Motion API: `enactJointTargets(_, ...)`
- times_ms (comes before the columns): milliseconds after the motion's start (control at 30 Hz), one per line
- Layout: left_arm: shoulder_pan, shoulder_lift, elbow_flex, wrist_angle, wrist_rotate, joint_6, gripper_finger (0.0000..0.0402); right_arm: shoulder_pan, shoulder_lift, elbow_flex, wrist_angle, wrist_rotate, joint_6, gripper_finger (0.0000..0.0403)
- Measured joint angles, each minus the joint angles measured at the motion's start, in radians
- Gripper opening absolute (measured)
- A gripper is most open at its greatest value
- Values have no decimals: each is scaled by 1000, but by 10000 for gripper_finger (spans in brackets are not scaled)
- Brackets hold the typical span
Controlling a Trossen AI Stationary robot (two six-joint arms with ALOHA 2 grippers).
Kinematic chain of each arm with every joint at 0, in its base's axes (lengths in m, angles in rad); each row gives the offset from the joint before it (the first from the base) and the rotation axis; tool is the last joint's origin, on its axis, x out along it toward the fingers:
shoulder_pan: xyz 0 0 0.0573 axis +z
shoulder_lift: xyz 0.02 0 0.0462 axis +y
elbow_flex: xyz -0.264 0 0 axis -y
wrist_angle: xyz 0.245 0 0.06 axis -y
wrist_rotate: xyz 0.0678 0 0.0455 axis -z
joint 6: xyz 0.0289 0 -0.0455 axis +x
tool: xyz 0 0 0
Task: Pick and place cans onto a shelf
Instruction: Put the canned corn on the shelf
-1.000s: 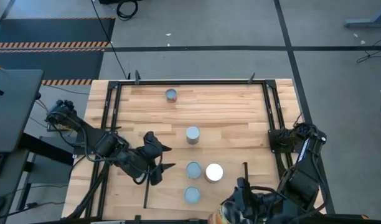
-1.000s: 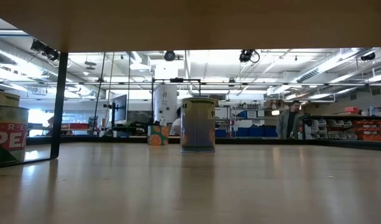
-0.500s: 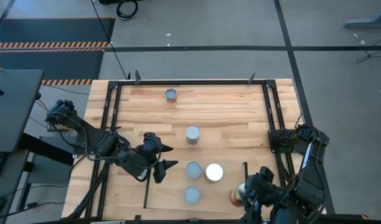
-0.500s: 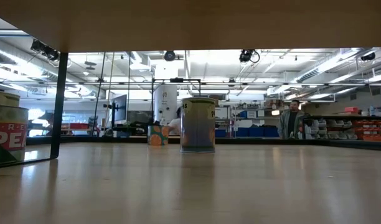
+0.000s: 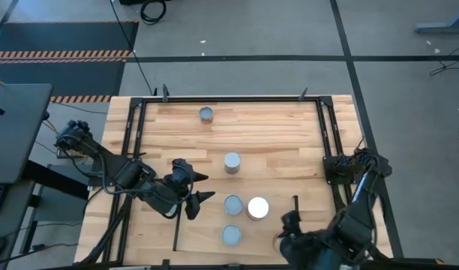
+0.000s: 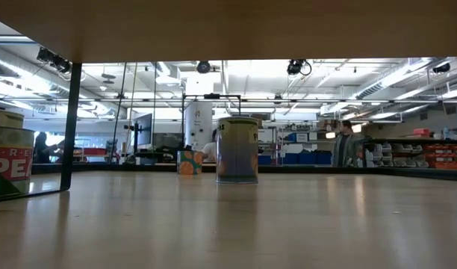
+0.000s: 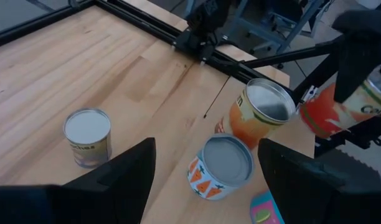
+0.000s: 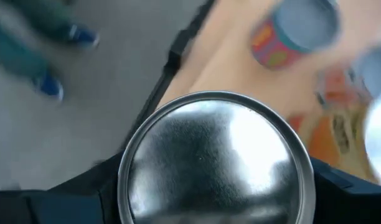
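- Change over the last second: the right gripper [image 5: 289, 238], at the frame's bottom edge a second ago with an orange can, has swung up and slightly right; it now sits at lower right of the high view, just right of the shelf [image 5: 207, 238].
- Its wrist view is filled by a metal can top [image 8: 215, 162] between dark fingers [image 8: 340, 193]; we read the gripper as clamped on that can.
- Left gripper [image 5: 200, 189] at centre left has barely moved; jaws stand apart, nothing between them, aimed at the can cluster.
- Cans on the shelf area, lower centre: 1 grey [image 5: 233, 204], 1 white [image 5: 258, 208], 1 grey below [image 5: 231, 235].
- Cans still loose: 1 mid-table [image 5: 232, 162], 1 near the top edge [image 5: 206, 114].
- Meaning: we judge a placement is in progress; at least 2 cans remain to collect.
- Surface: planked wood tabletop [image 5: 274, 142], black frame rails.
- Room: grey floor with dark tape lines; the low view shows a large hall with racks and a person [image 6: 346, 146] far off.
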Motion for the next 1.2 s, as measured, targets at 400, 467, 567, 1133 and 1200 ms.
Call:
enactJointTargets(400, 0, 1, 0, 20, 0, -34, 286, -95, 0, 0, 114, -284, -763, 312)
enactJointTargets(467, 0, 1, 0, 31, -5, -36, 286, -111, 0, 0, 115, -327, -767, 312)
enactJointTargets(567, 0, 1, 0, 41, -8, -37, 286, -140, 0, -28, 140, -400, -755, 312)
enactJointTargets(1133, 0, 1, 1, 70, 7, -41, 286, -203, 0, -128, 109, -510, -788, 336)
enactJointTargets(1200, 0, 1, 1, 82, 7, -36, 286, -204, 0, -128, 107, -506, -789, 347)
